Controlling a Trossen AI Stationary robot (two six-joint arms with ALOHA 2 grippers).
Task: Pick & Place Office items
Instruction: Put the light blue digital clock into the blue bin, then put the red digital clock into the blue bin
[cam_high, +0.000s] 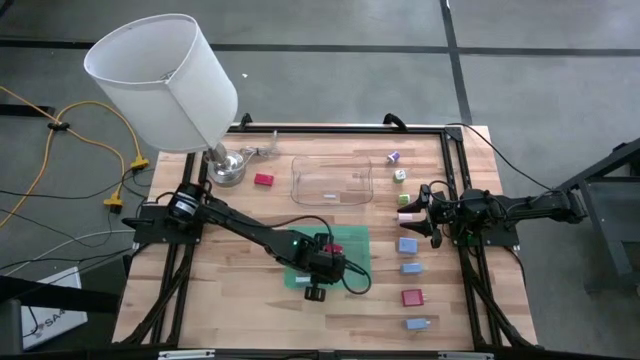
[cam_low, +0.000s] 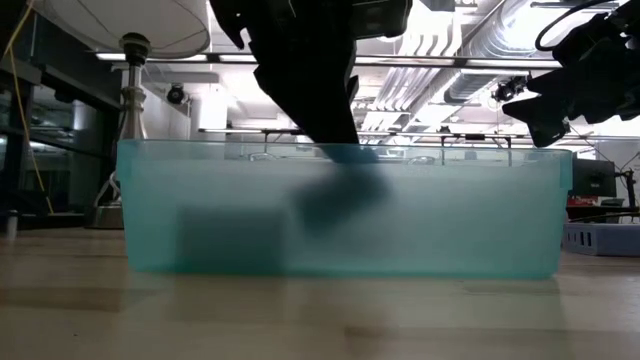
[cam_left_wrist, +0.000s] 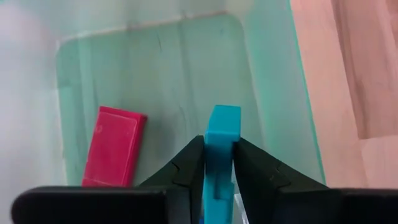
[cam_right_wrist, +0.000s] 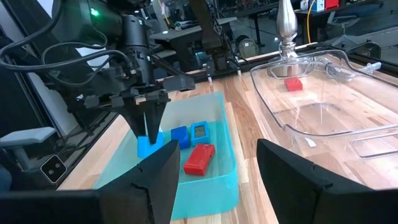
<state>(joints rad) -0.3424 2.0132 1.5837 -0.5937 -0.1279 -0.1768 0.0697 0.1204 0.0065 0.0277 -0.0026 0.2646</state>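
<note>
A: What did the high view show?
B: The left claw (cam_high: 322, 262) hung over the green translucent tray (cam_high: 350, 240) at lower centre of the frame. The right claw (cam_high: 420, 208) hovered at right of centre, beside a column of office items on the wooden desk (cam_high: 240, 290): a small purple-and-white cylinder (cam_high: 394, 157) at the top, a pale blue block (cam_high: 407, 245) below the claw, a red block (cam_high: 412, 297) lower still. Another red block (cam_high: 263, 180) lay at upper left of centre near the lamp (cam_high: 165, 80), just left of the clear plastic tray (cam_high: 332, 180).

A: And the low view?
B: The green tray (cam_low: 340, 215) filled the middle of the frame. The left arm came down into it from the top centre; dim shapes showed through the wall. The right claw (cam_low: 550, 105) hung at upper right, above the desk.

A: The left wrist view?
B: The left claw (cam_left_wrist: 217, 165) at bottom centre pinched a teal block (cam_left_wrist: 221, 134) standing on edge between its fingers (cam_left_wrist: 186, 171), over the tray floor (cam_left_wrist: 161, 68). A red flat block (cam_left_wrist: 115, 146) lay flat at left of centre, apart from the teal one.

A: The right wrist view?
B: The right claw (cam_right_wrist: 214, 168) stood spread and held nothing, its fingers (cam_right_wrist: 292, 171) at the bottom. At left of centre the left claw (cam_right_wrist: 149, 124) held the teal block (cam_right_wrist: 148, 144) down in the tray (cam_right_wrist: 224, 168), near a blue block (cam_right_wrist: 179, 135), a pale blue block (cam_right_wrist: 199, 131) and a red one (cam_right_wrist: 199, 158). At upper right a red block (cam_right_wrist: 293, 83) showed at the clear tray (cam_right_wrist: 336, 118); whether inside or behind it, I could not tell.
</note>
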